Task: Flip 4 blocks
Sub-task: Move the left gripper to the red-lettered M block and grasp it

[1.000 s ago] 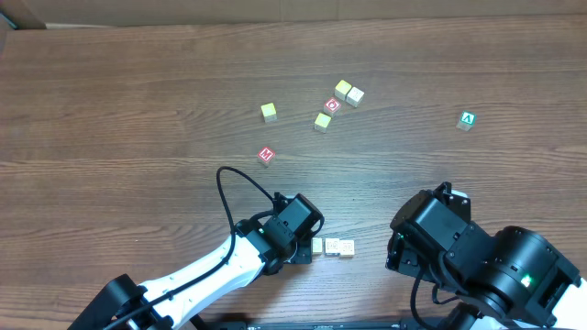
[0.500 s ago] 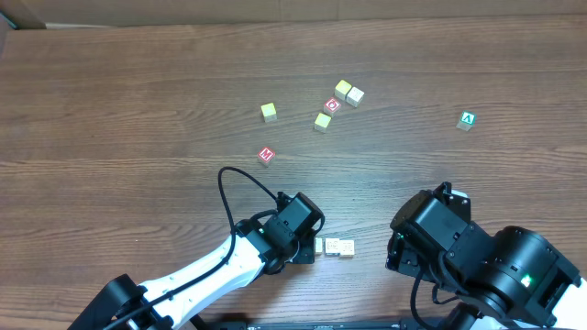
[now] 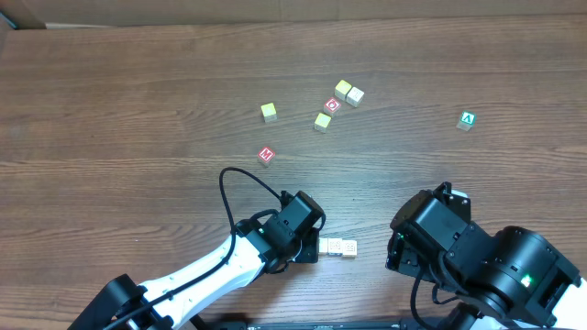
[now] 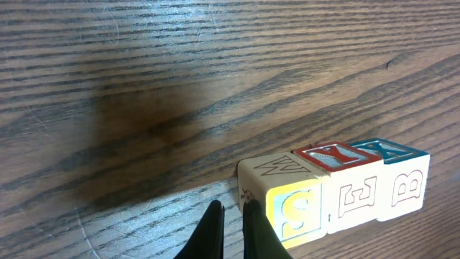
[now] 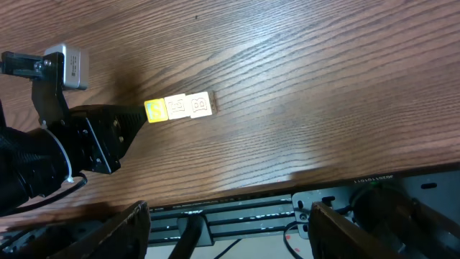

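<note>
Left end effector (image 4: pixel 231 219) closed beside block row (image 4: pixel 338 193) (green cube (image 3: pixel 467 120) well apart).

My left arm (image 3: pixel 197 275), at seven o'clock in the overhead view, is a white shell with black joints. A thin black cable (image 3: pixel 221 188) loops off its boxy black wrist block (image 3: pixel 293 225), which carries a silver-grey camera box (image 5: pixel 66 65). My left gripper (image 4: pixel 228 230) ends in two slim black fingers (image 4: pixel 210 234). My right arm (image 3: pixel 477 261), at five o'clock, is bulky matte black with a small green light (image 3: pixel 526 280). My right gripper (image 5: pixel 230 208) has broad dark prongs.
</note>
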